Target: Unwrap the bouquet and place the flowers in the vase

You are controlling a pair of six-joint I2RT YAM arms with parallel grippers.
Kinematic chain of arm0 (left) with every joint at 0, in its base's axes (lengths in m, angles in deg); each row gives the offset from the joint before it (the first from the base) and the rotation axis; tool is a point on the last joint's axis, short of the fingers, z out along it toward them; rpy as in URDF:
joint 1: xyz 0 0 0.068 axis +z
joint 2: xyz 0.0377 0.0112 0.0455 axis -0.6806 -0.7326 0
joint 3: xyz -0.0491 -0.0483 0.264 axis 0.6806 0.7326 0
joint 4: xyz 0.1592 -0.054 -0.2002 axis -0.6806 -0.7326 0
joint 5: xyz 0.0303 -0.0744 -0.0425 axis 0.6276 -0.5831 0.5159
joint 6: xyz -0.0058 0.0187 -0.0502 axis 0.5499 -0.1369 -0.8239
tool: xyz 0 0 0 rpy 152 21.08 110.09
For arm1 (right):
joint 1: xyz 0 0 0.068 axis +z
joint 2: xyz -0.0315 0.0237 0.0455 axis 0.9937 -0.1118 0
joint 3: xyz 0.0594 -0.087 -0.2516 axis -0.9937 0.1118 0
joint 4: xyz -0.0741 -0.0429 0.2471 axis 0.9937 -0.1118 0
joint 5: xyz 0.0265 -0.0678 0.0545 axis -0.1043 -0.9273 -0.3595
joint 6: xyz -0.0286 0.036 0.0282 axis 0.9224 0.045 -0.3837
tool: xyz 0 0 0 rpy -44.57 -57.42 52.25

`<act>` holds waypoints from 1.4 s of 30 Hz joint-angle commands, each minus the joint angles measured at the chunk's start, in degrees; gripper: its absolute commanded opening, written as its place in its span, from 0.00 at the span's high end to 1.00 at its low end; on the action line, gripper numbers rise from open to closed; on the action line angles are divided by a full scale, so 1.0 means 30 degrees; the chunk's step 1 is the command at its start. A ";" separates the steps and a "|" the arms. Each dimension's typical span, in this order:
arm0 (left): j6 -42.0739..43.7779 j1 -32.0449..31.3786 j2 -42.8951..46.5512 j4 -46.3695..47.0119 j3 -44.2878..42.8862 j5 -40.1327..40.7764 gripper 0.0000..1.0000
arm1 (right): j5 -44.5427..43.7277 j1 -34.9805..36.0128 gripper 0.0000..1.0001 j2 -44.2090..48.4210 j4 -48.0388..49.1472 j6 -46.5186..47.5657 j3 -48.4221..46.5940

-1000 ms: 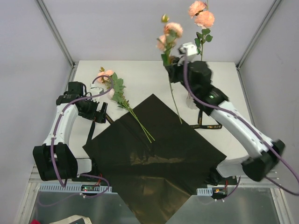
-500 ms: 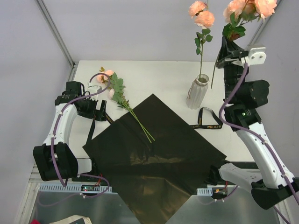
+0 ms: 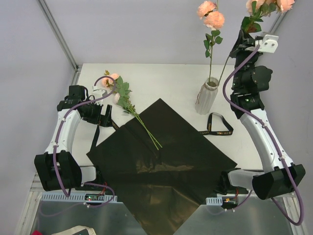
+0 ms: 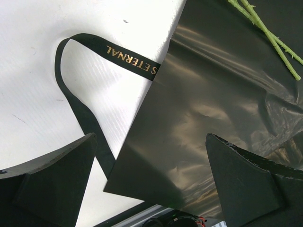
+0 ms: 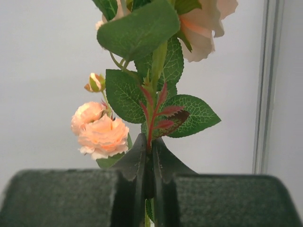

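Holding a rose (image 5: 158,61) aloft near the vase (image 3: 207,98) in tightly pinched right fingers (image 5: 136,163), left fingers (image 4: 52,175) gaping empty; next, steering its stem into the neck.

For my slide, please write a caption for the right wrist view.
Right gripper shut on a flower stem, with leaves and a peach bloom above.

A white desk (image 3: 161,78) carries a black sheet (image 3: 161,166), spread as a diamond and overhanging the near edge. Flowers (image 3: 128,105) lie at the left, blooms on the bare desk, stems across the sheet's far-left edge. A white vase (image 3: 206,98) stands upright beyond the sheet's right side, a looped ribbon (image 3: 215,128) just beside it. A second ribbon (image 4: 132,59) disappears at the sheet's left edge.
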 commanded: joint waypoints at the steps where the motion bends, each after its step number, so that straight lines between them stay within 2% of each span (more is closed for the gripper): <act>1: 0.0540 0.0127 0.0059 -0.0294 -0.0666 -0.0534 0.01 | 0.0073 -0.0363 0.99 0.0107 0.2403 -0.1380 -0.1731; 12: 0.0570 0.0156 -0.0175 -0.0323 -0.0373 -0.0827 0.01 | 0.0630 -0.0393 0.99 -0.1065 0.2753 -0.1937 -0.1909; 24: 0.0745 0.0127 0.0615 -0.0353 -0.0315 -0.0856 0.01 | 0.1185 -0.0393 0.99 -0.1008 0.2143 -0.2054 0.0493; 25: 0.0717 0.0127 0.0674 -0.0353 -0.0315 -0.0856 0.01 | 0.1303 -0.0422 0.97 -0.0804 0.1907 -0.2113 0.0669; 28: 0.0746 0.0127 0.0879 -0.0470 -0.0315 -0.0885 0.01 | 0.1363 -0.0334 0.63 -0.0219 0.0853 -0.2493 0.1459; 29: 0.0775 0.0156 0.1024 -0.0470 -0.0315 -0.0886 0.01 | 0.1333 -0.0334 0.44 0.0045 0.0618 -0.2581 0.1664; 30: 0.0775 0.0156 0.1113 -0.0499 -0.0315 -0.0857 0.01 | 0.1333 -0.0334 0.35 0.0250 0.0152 -0.2698 0.2130; 32: 0.0834 0.0127 0.1231 -0.0529 -0.0315 -0.0885 0.01 | 0.1421 -0.0247 0.24 0.1099 -0.0261 -0.2816 0.2573; 38: 0.0805 0.0156 0.1465 -0.0734 -0.0607 -0.0915 0.01 | 0.1597 0.0834 0.20 0.3298 -0.2101 -0.2236 0.3133; 41: 0.0542 0.0127 0.1495 -0.0734 -0.0812 -0.0886 0.01 | 0.1130 0.2795 0.19 0.3650 -0.3304 -0.0599 0.2313; 42: 0.0338 0.0156 0.1524 -0.0705 -0.0871 -0.0886 0.01 | 0.0838 0.4135 0.18 0.3680 -0.3542 -0.0068 0.2108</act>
